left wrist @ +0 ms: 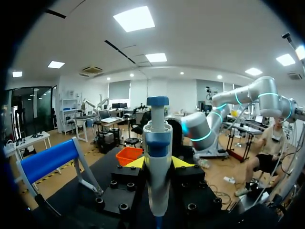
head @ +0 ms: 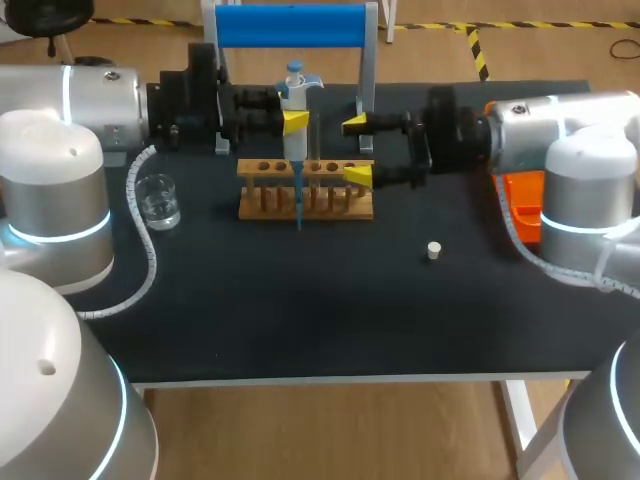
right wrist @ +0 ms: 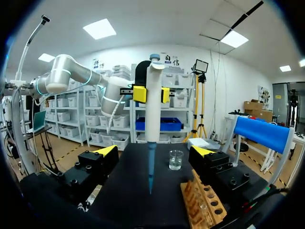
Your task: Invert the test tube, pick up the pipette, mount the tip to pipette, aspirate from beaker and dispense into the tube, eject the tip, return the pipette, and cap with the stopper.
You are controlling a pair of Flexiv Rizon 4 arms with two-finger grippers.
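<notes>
One wooden rack (head: 305,203) sits mid-bench (head: 300,320), and everything else comes singly: one pipette (head: 296,100), one glass beaker (head: 158,200), one small pale stopper (head: 433,250), one orange box (head: 522,205) and one blue-barred stand (head: 290,25).

The left arm reaches in level from the rack's left. Its claw (head: 295,122) pinches the pipette's white body from both sides and holds it upright, the blue tip pointing down close by the rack. The right arm comes in level toward the rack's right end, its claw (head: 357,150) spread wide with nothing between the fingers.

The beaker stands well left of the rack. The stopper lies apart, in front of the rack and to its right. The box sits right of the rack, partly behind the right arm, and the stand is behind the rack.
</notes>
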